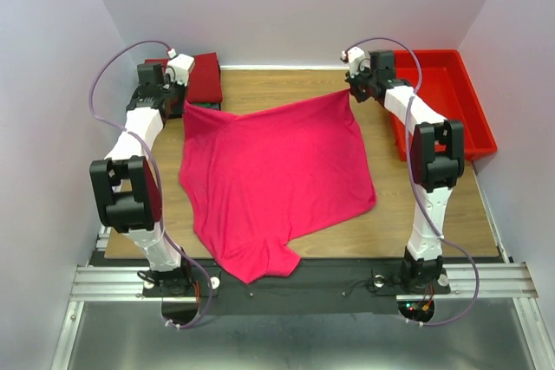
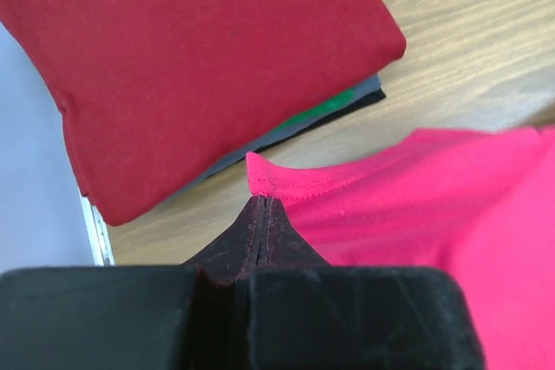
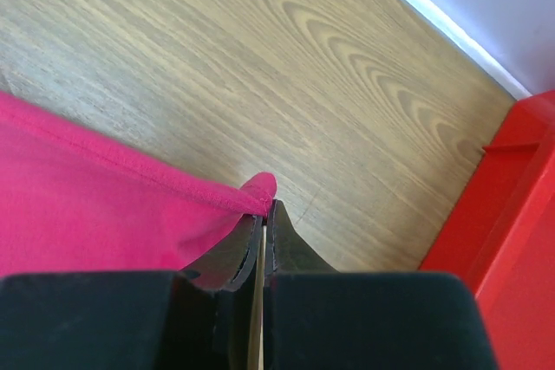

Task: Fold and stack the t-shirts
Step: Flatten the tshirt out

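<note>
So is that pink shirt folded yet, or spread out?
Spread out. The pink shirt lies open across the table, with the left gripper and right gripper each shut on one far corner.

- No text, label, brand, number or sign can be read in any of the three views.
- On the pink t-shirt [image 1: 277,171] only plain fabric and a stitched hem are shown.
- On the dark red folded t-shirt [image 2: 199,67] no lettering is made out.
- On the red bin [image 1: 451,93] no marking is seen.
</note>
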### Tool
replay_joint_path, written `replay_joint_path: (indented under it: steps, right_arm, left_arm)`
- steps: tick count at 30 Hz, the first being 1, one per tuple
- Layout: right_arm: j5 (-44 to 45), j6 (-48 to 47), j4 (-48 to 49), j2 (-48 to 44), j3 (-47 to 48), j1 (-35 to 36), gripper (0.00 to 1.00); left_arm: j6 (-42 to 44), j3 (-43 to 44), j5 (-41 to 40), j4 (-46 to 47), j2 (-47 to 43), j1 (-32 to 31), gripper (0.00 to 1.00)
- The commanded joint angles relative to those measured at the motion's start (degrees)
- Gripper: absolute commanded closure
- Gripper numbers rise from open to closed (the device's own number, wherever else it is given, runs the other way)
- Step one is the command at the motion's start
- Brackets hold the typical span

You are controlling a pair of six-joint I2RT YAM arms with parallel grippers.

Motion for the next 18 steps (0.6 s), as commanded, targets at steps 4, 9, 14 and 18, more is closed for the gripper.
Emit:
replay_joint_path:
  steps: [4,9,14,18]
  right_arm:
    - [-0.5,-3.9,2.0,-5.9,-4.4,0.4,0.99]
    - [-0.1,-3.0,1.1,-3.6,-3.8,0.4,0.99]
    - [0.9,-0.4,1.0,0.8,2.4,0.8,0.99]
    - [2.5,3.2,1.0,6.3,10.4,1.0,0.99]
  left_arm:
    - [4.9,-3.6,4.9,-4.0,-8.9,-0.2,1.0]
    - [3.7,-6.9,4.1,-4.9,-8.9,-0.7,1.0]
    - [0.8,-3.9,1.2,-3.2,-4.5,-0.8,1.0]
    - [-1.2,1.5,-2.0,-0.9,0.6,-0.7,1.0]
